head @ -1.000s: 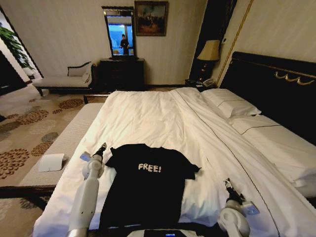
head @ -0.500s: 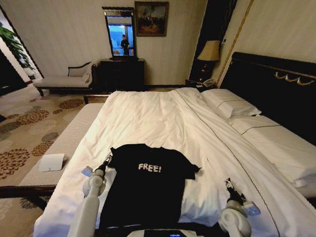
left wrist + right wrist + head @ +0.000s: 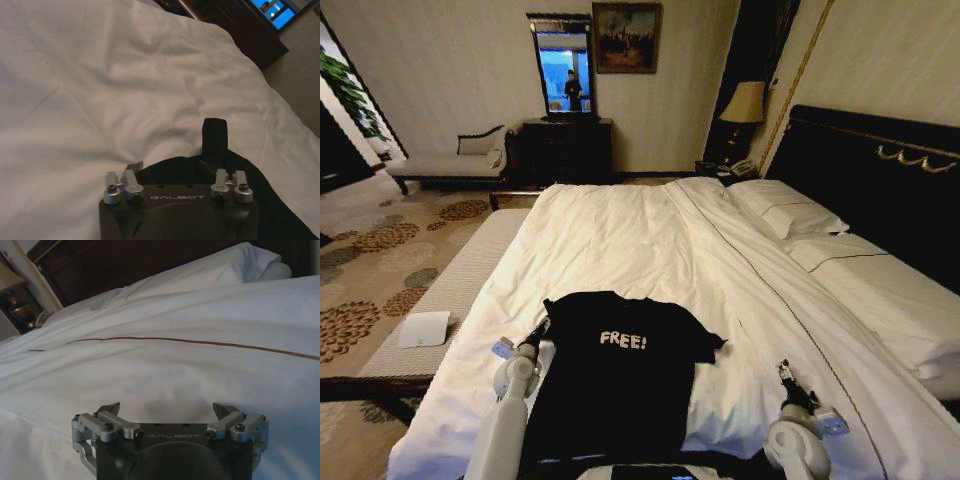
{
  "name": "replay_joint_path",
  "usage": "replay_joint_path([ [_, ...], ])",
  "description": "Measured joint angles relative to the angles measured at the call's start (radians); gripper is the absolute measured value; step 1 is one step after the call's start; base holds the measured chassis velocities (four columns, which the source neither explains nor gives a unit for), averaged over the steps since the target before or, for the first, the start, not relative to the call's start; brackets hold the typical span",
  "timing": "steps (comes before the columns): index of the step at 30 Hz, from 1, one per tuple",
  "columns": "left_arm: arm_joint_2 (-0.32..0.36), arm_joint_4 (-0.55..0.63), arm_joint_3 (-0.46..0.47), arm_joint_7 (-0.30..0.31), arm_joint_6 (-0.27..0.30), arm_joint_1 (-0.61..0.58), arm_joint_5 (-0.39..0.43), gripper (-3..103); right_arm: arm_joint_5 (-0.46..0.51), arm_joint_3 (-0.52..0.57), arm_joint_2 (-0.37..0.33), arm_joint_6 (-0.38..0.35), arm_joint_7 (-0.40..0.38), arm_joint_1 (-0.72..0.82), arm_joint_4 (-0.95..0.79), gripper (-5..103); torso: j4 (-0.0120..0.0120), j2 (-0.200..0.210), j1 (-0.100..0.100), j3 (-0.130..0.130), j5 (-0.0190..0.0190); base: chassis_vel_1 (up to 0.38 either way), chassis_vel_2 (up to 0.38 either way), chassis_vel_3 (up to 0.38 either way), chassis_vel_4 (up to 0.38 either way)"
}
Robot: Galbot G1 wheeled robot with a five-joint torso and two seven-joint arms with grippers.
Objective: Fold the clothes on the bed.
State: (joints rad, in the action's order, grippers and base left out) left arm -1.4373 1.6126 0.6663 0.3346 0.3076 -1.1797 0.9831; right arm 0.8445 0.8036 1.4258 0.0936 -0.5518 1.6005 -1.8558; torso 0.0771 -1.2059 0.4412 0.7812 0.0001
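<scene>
bed with white sheets takes up most of the head view, its duvet wrinkled and its dark headboard on the right. black t-shirt with white "free!" lettering lies flat on the near part of the bed, chest up, sleeves out to both sides. left gripper sits at the shirt's left sleeve edge, one finger over the black cloth and one over the duvet, spread apart. right gripper hovers over bare duvet well right of the shirt, also spread, holding nothing.
</scene>
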Motion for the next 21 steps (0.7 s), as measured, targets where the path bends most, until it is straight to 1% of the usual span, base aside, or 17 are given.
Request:
replay_joint_path([
  [1,0.0,0.0,0.0,0.0,0.0,0.0,0.0,63,0.0,0.0,0.001,0.0,0.0,-0.001,0.002,100,0.0,0.0,0.0,0.0,-0.0001,0.0,0.0,0.0,0.0],
  [3,0.001,0.001,0.0,0.001,-0.002,-0.001,-0.004,52,-0.001,0.0,0.002,0.0,0.0,-0.003,0.007,100,0.0,0.0,0.0,0.0,-0.0001,0.0,0.0,0.0,0.0],
  [4,0.001,0.001,0.0,0.001,-0.002,-0.001,-0.004,52,-0.001,0.0,0.002,0.0,0.0,-0.003,0.007,100,0.0,0.0,0.0,0.0,-0.0001,0.0,0.0,0.0,0.0],
  [6,0.002,0.0,0.001,0.001,-0.008,-0.002,-0.013,41,-0.002,-0.001,0.002,0.0,-0.001,-0.004,0.01,100,0.0,0.0,0.0,0.0,-0.0001,0.0,0.0,0.0,0.0],
  [7,0.002,0.0,0.001,0.001,-0.008,-0.002,-0.013,41,-0.002,-0.001,0.002,0.0,-0.001,-0.004,0.01,100,0.0,0.0,0.0,0.0,-0.0001,0.0,0.0,0.0,0.0],
  [9,0.001,0.001,0.002,0.001,-0.01,-0.005,-0.015,30,-0.002,-0.001,0.003,0.0,-0.002,-0.005,0.01,100,0.0,0.0,0.0,0.0,-0.0001,0.0,0.0,0.0,0.0],
  [10,0.0,0.002,0.002,0.001,-0.01,-0.007,-0.016,30,-0.002,-0.002,0.003,0.0,-0.003,-0.005,0.01,100,-0.0001,0.0,0.0,0.0,-0.0001,0.0,0.0,0.0,0.0],
  [11,-0.001,0.005,0.002,0.0,-0.01,-0.01,-0.016,25,-0.002,-0.002,0.003,0.0,-0.004,-0.005,0.01,100,0.0,0.0,0.0,0.0,-0.0001,0.0,0.0,0.0,0.0],
  [12,-0.001,0.005,0.002,0.0,-0.01,-0.01,-0.016,25,-0.002,-0.002,0.003,0.0,-0.004,-0.005,0.01,100,0.0,0.0,0.0,0.0,-0.0001,0.0,0.0,0.0,0.0],
  [15,-0.003,0.012,0.004,0.0,-0.011,-0.018,-0.016,9,-0.003,-0.002,0.003,0.0,-0.006,-0.001,0.005,100,-0.0001,0.0,0.0,0.0,-0.0001,0.0,0.0,0.0,0.0],
  [16,-0.003,0.012,0.004,0.0,-0.011,-0.018,-0.016,9,-0.003,-0.002,0.003,0.0,-0.006,-0.001,0.005,100,-0.0001,0.0,0.0,0.0,-0.0001,0.0,0.0,0.0,0.0],
  [17,-0.003,0.013,0.005,-0.001,-0.011,-0.021,-0.016,4,-0.004,-0.002,0.003,0.0,-0.006,0.001,0.004,100,0.0,0.0,0.0,0.0,-0.0001,0.0,0.0,0.0,0.0],
  [18,-0.003,0.014,0.007,-0.002,-0.011,-0.024,-0.016,2,-0.004,-0.002,0.003,0.0,-0.006,0.003,0.003,100,0.0,0.0,0.0,0.0,-0.0001,0.0,0.0,0.0,0.0],
  [21,-0.003,0.023,0.013,-0.004,-0.012,-0.037,-0.016,2,-0.006,-0.001,0.002,0.001,-0.008,0.009,-0.001,100,0.0,0.0,0.0,0.0,-0.0001,0.0,0.0,0.0,0.0],
])
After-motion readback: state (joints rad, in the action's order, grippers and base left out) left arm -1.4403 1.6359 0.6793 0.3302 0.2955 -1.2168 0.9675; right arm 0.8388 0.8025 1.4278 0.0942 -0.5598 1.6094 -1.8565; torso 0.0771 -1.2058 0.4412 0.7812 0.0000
